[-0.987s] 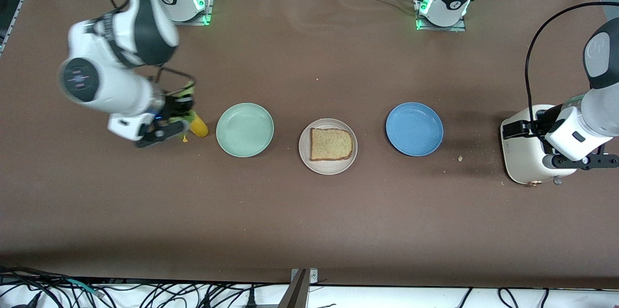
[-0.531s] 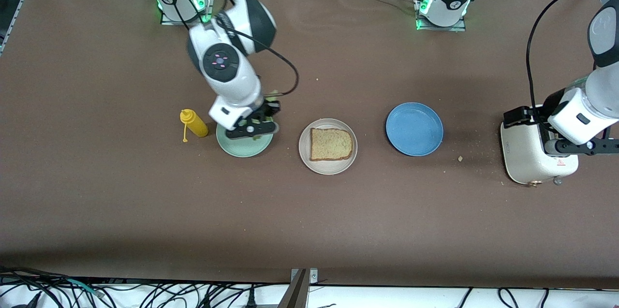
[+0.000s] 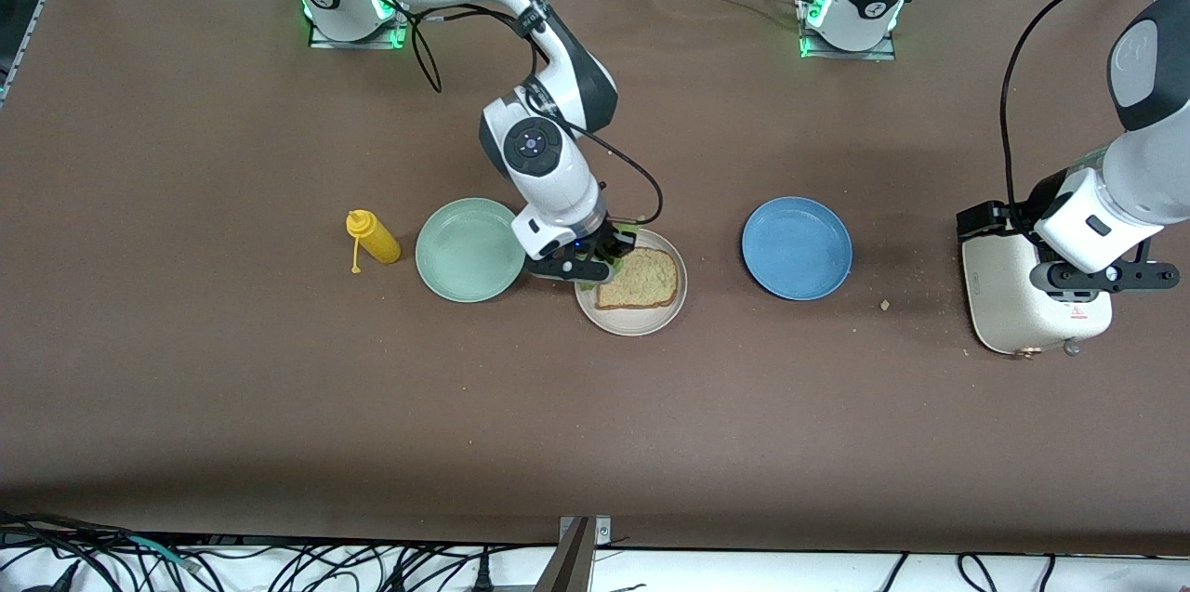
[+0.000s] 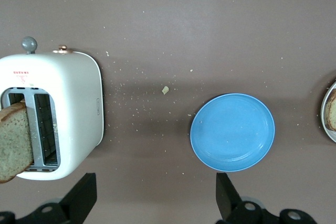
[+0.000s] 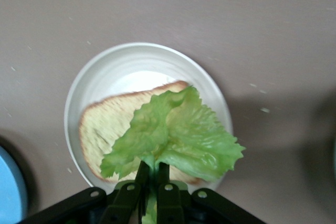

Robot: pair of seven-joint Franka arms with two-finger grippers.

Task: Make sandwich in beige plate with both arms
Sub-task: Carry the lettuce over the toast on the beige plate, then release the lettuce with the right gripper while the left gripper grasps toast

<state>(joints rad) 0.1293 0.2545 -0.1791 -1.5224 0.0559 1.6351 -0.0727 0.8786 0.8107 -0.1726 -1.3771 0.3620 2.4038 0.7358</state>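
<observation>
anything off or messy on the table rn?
Only crumbs: scattered on the table between the toaster and the blue plate. A bread slice sits tilted in the toaster's slot. Otherwise fine: right gripper holds lettuce over the beige plate; left gripper open over the toaster.

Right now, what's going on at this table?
The right end effector is shut on a lettuce leaf, holding it over the bread slice on the beige plate. The left end effector hangs open over the toaster, where a second slice sticks up.
</observation>
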